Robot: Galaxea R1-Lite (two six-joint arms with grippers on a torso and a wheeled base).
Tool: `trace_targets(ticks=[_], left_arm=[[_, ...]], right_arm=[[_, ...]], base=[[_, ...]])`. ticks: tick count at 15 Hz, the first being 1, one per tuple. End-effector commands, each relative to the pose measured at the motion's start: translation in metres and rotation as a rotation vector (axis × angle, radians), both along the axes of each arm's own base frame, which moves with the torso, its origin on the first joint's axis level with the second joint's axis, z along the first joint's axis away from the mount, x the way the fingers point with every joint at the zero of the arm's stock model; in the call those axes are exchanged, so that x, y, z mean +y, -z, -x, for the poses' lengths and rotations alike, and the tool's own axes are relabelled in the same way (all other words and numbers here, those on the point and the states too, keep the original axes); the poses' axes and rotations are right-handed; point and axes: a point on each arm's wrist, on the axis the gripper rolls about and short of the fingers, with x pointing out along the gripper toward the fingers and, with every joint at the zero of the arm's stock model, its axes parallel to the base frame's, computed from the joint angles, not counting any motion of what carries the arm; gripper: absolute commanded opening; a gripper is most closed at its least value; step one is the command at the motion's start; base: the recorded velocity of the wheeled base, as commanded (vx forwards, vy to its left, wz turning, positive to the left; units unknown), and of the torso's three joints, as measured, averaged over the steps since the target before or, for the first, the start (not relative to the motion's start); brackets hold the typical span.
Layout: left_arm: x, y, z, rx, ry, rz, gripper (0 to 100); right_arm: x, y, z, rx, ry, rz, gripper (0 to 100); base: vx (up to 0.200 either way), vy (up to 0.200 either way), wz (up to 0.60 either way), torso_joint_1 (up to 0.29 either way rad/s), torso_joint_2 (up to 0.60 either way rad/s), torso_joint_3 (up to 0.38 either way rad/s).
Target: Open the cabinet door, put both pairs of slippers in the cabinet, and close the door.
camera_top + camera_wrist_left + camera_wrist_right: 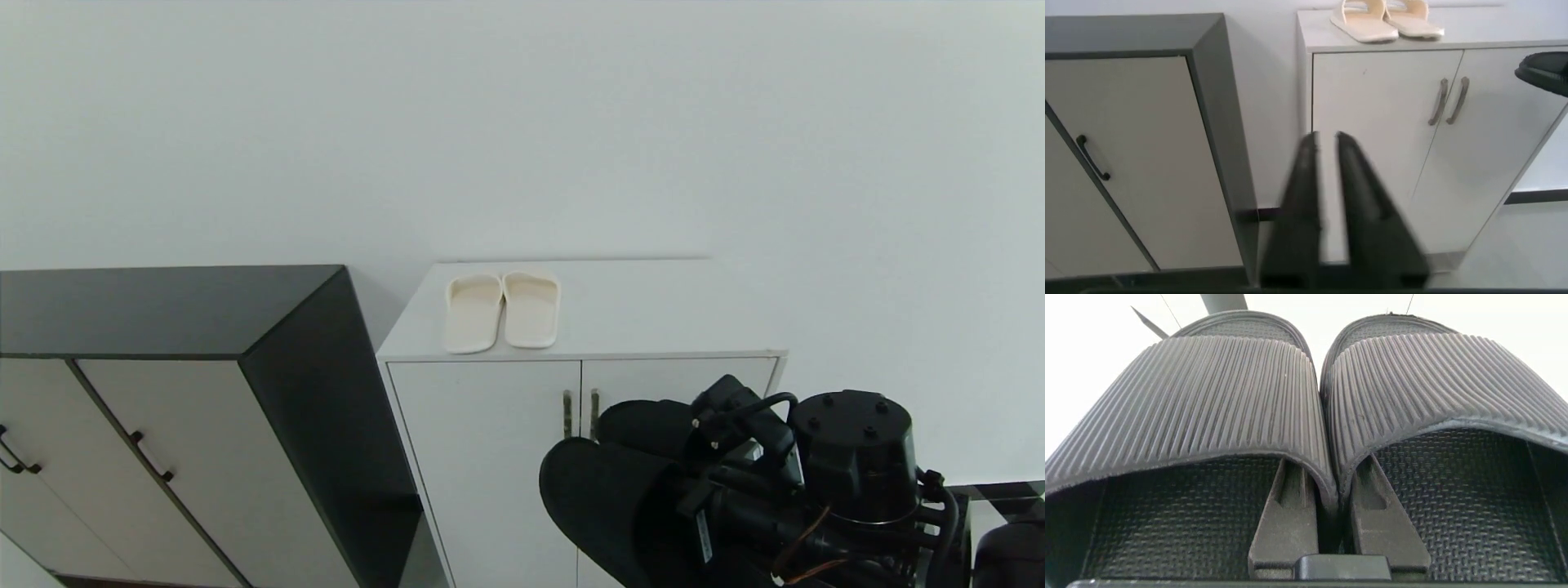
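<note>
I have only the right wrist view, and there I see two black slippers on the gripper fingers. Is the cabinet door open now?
Observer: No. Both doors of the white cabinet are shut, and their handles meet in the middle.
Operator: Where is the second pair?
Observer: The cream slippers lie side by side on the cabinet top, on its left part, at the front edge.
Operator: Is the left gripper free?
Observer: Yes. The left gripper is shut on nothing. It points low, about at the space between the white cabinet and the dark cabinet.
</note>
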Motion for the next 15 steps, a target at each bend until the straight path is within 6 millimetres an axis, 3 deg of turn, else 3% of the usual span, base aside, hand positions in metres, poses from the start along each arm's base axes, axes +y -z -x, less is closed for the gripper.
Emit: trace_targets(ticks=[1, 15], left_arm=[[0.000, 0.000, 0.000, 0.002, 0.001, 0.000, 100], [0.000, 0.000, 0.000, 0.002, 0.004, -0.010, 100]], right_arm=[[0.000, 0.001, 0.001, 0.002, -0.005, 0.002, 0], [0.001, 0.011, 0.008, 0.003, -0.024, 0.001, 0]], base=[[0.000, 0.000, 0.00, -0.232, 0.54, 0.305], [0.000, 0.000, 0.00, -0.206, 0.53, 0.317]])
